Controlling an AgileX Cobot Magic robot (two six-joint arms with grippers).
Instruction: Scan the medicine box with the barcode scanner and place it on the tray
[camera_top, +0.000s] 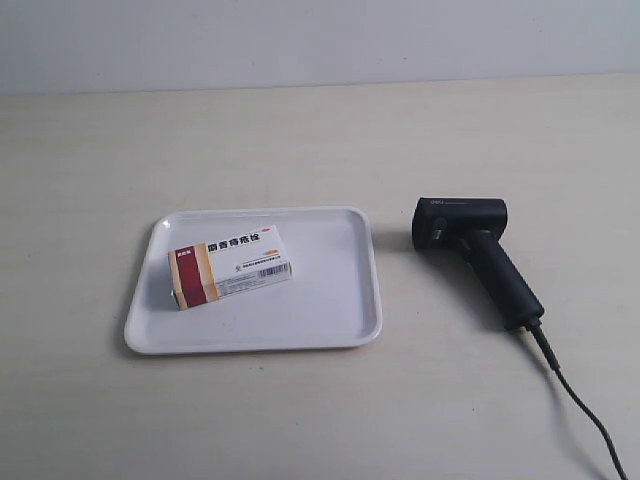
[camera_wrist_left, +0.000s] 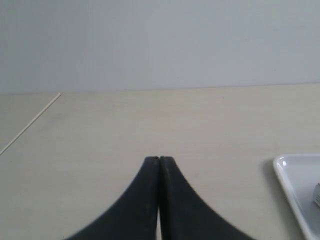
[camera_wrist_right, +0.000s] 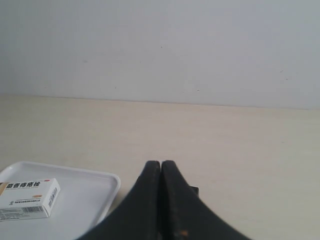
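The medicine box (camera_top: 230, 265) lies flat on the white tray (camera_top: 340, 310), toward the tray's left half, lettering up. The right wrist view shows the same box (camera_wrist_right: 29, 198) on the tray (camera_wrist_right: 95, 192). The black barcode scanner (camera_top: 478, 253) lies on the table to the right of the tray, with its cable trailing to the lower right. Only a small corner of the scanner (camera_wrist_right: 194, 189) peeks out behind my right gripper (camera_wrist_right: 161, 163), which is shut and holds nothing. My left gripper (camera_wrist_left: 159, 158) is shut too, over bare table, with the tray's corner (camera_wrist_left: 280, 167) off to one side. Neither arm appears in the exterior view.
The scanner's black cable (camera_top: 580, 410) runs off the exterior view's lower right edge. A pale wall (camera_top: 320, 40) backs the beige table. A thin seam line (camera_wrist_left: 30, 125) crosses the table in the left wrist view.
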